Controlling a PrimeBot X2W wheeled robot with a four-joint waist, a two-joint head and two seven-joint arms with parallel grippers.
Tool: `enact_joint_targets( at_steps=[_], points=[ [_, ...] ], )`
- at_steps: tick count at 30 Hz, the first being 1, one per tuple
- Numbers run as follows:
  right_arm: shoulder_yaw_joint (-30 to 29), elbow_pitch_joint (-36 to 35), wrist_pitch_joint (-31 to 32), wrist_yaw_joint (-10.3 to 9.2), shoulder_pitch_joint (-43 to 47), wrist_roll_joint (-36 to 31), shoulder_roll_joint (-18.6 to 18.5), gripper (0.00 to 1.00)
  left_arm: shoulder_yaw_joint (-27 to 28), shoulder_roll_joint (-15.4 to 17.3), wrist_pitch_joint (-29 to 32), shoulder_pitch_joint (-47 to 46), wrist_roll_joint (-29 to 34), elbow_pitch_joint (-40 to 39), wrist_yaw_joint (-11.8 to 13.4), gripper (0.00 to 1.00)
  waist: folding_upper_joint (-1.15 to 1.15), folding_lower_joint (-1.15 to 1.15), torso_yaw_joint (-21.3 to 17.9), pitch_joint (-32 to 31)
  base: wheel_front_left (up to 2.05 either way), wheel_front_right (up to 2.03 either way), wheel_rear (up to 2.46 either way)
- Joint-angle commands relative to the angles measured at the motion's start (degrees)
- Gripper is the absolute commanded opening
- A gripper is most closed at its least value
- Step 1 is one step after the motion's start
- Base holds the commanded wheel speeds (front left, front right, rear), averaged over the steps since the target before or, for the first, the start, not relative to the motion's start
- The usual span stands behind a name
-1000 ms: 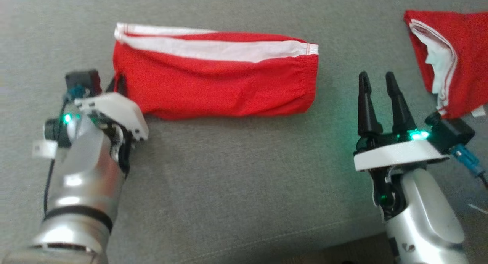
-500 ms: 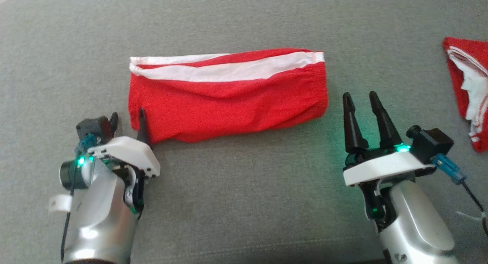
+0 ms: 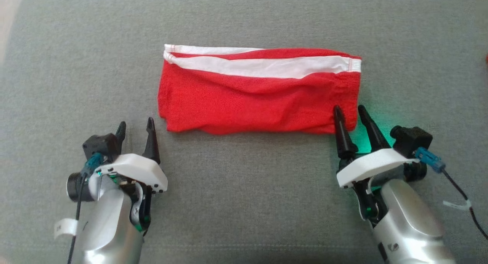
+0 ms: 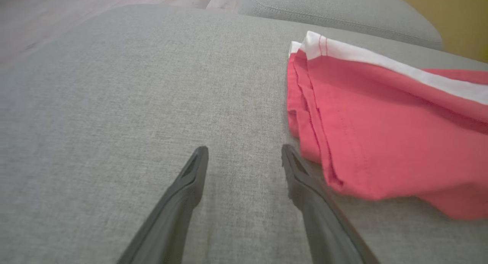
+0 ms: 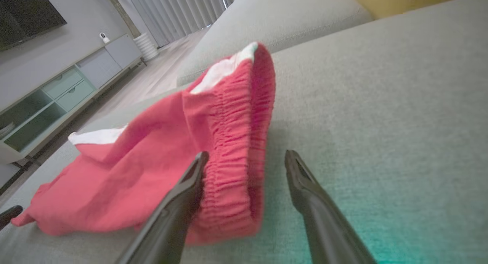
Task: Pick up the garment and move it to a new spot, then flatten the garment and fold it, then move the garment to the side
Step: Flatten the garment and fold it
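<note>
Flanking garment (image 3: 259, 100): left tool (image 3: 136, 122), right tool (image 3: 348, 108), splayed; tag (image 3: 65, 227) unreadable.

1. My garment (image 3: 259, 103) reads red, with a white band (image 3: 267, 67) along one long edge.
2. The cushion (image 3: 244, 203) is a plain grey weave.
3. The left gripper (image 3: 136, 127) and right gripper (image 3: 349, 112) have black fingers (image 3: 151, 142).
4. Wrist plates (image 3: 133, 170) are white, forearms (image 3: 110, 226) silver.
5. A green glow (image 3: 360, 138) tints the cushion by the right gripper.
</note>
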Motion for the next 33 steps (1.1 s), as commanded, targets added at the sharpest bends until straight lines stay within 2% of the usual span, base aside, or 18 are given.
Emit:
enact_joint_targets(
  at_steps=[1, 8, 9, 10, 11, 12, 17, 21, 28, 33],
  points=[
    [1.3, -0.3, -0.5, 0.21, -1.7, 0.7, 0.3, 1.0, 1.5, 0.8, -0.3, -0.7, 0.5, -2.0, -0.1, 1.0, 0.0, 0.0, 0.6, 0.3, 0.0, 0.0, 0.0],
    [3.6, 5.2, -0.5, 0.21, -2.3, 4.6, 0.3, 1.0, 1.6, 0.7, -0.3, -0.2, 1.0, -2.7, -0.3, 1.0, 0.0, 0.0, 1.2, 0.4, 0.0, 0.0, 0.0],
    [4.6, 5.7, -0.5, 0.21, -2.4, 5.5, 0.3, 0.95, 1.6, 0.7, -0.3, -0.1, 1.1, -2.7, -0.3, 1.0, 0.0, 0.0, 1.2, 0.4, 0.0, 0.0, 0.0],
    [5.5, 6.1, -0.5, 0.21, -2.6, 6.4, 0.3, 0.67, 1.7, 0.7, -0.3, 0.0, 1.2, -2.7, -0.3, 1.0, 0.0, 0.0, 1.1, 0.4, 0.0, 0.0, 0.0],
    [6.5, 6.3, -0.5, 0.21, -2.7, 7.6, 0.3, 0.31, 1.7, 0.7, -0.3, 0.1, 1.2, -2.6, -0.4, 1.0, 0.0, 0.0, 1.1, 0.5, 0.0, 0.0, 0.0],
    [7.2, 6.5, -0.5, 0.21, -3.0, 8.4, 0.3, 0.0, 1.8, 0.7, -0.3, 0.2, 1.3, -2.6, -0.4, 1.0, 0.0, 0.0, 1.1, 0.5, 0.0, 0.0, 0.0],
    [8.5, 6.4, -0.5, 0.21, -3.6, 11.4, 0.3, 0.0, 1.9, 0.7, -0.3, 0.6, 1.8, -2.5, -0.7, 1.0, 0.0, 0.0, 1.1, 0.4, 0.0, 0.0, 0.0],
    [7.3, 5.8, -0.5, 0.21, -3.3, 12.2, 0.3, 0.0, 2.4, 0.7, -0.3, 1.3, 2.1, -3.0, -0.7, 1.0, 0.0, 0.0, 0.7, -0.3, 0.0, 0.0, 0.0],
    [1.4, 4.1, -0.5, 0.21, -2.3, 9.7, 0.3, 0.0, 3.4, 0.7, -0.3, 3.4, 2.3, -5.9, -0.8, 1.0, 0.0, 0.0, -0.7, -1.9, 0.0, 0.0, 0.0],
    [-0.4, 2.4, -0.5, 0.21, -2.5, 6.8, 0.3, 0.0, 3.4, 0.7, -0.3, 4.6, 2.0, -7.5, -0.6, 1.0, 0.0, 0.0, -1.0, -2.7, 0.0, 0.0, 0.0]
  ],
)
